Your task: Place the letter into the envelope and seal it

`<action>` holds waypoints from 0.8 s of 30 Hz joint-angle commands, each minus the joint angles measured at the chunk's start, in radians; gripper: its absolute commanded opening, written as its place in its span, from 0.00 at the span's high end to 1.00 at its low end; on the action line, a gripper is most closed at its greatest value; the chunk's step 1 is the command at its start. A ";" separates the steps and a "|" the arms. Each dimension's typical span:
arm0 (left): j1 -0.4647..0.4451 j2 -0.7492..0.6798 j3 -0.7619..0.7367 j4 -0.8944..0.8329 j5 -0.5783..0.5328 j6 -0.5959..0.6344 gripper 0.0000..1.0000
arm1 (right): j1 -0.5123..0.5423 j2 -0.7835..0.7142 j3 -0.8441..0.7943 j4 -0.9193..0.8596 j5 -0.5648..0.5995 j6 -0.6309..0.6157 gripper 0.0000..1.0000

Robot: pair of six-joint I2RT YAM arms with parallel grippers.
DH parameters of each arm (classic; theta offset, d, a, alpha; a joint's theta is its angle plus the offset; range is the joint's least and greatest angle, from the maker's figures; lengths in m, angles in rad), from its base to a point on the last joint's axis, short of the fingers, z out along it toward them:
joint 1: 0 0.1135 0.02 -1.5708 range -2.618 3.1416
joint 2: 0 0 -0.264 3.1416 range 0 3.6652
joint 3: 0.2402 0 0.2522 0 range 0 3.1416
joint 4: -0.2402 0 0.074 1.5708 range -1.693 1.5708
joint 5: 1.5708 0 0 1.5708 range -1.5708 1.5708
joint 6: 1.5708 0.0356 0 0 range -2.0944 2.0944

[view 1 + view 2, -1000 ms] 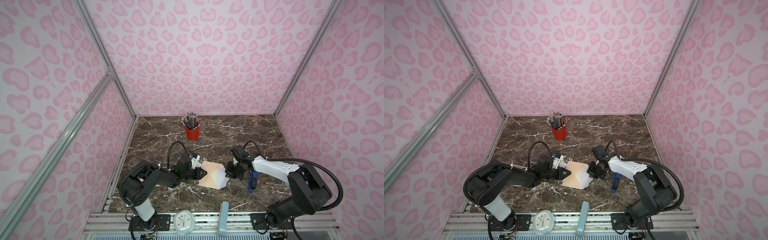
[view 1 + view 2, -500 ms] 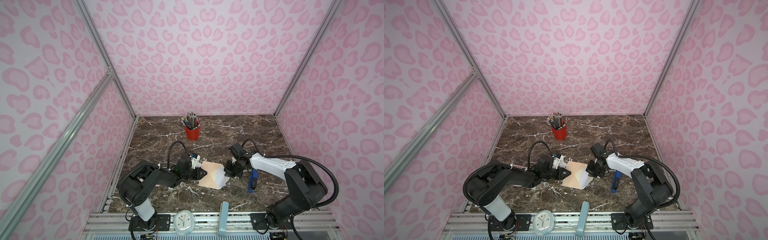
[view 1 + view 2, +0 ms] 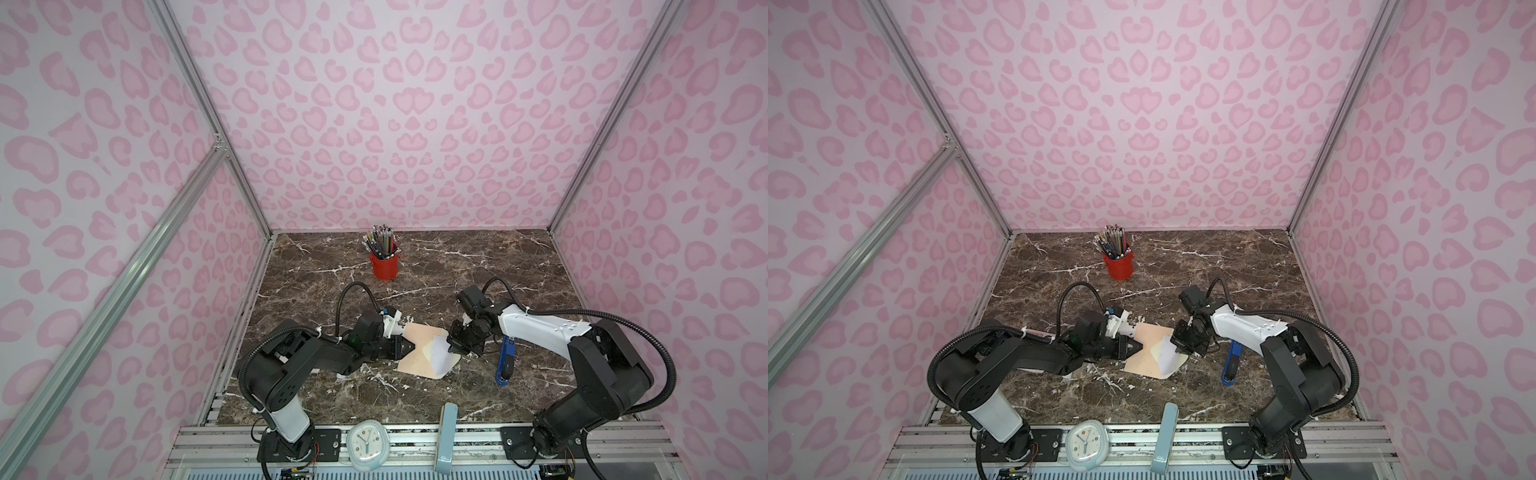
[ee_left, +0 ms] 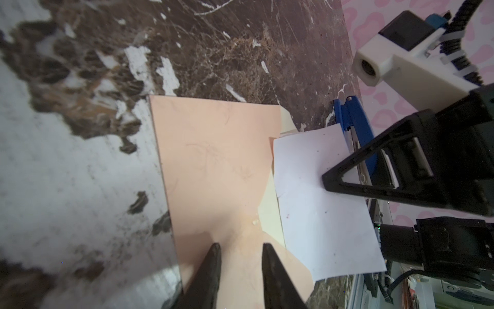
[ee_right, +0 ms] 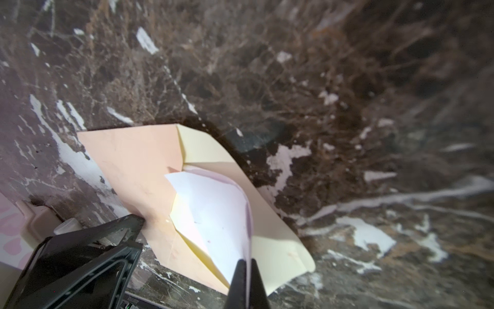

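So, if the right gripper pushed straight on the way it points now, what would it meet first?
Shut on the letter, the right gripper points at the open mouth of the envelope, so that would likely come first, with the left gripper at its far side. Depth is unclear.

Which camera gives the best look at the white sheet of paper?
The left wrist view: the thin white paper letter shows broad and almost face-on. The right wrist view shows it bowed and foreshortened; in both top views it is a small white patch.
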 commanded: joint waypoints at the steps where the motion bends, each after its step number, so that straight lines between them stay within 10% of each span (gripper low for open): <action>1: 0.000 0.009 -0.009 -0.119 -0.031 -0.004 0.70 | -0.001 -0.011 -0.002 -0.046 0.015 -0.005 1.00; 24: -0.001 -0.011 -0.031 -0.080 -0.016 0.008 0.69 | 0.007 0.043 0.061 -0.117 0.024 0.006 1.00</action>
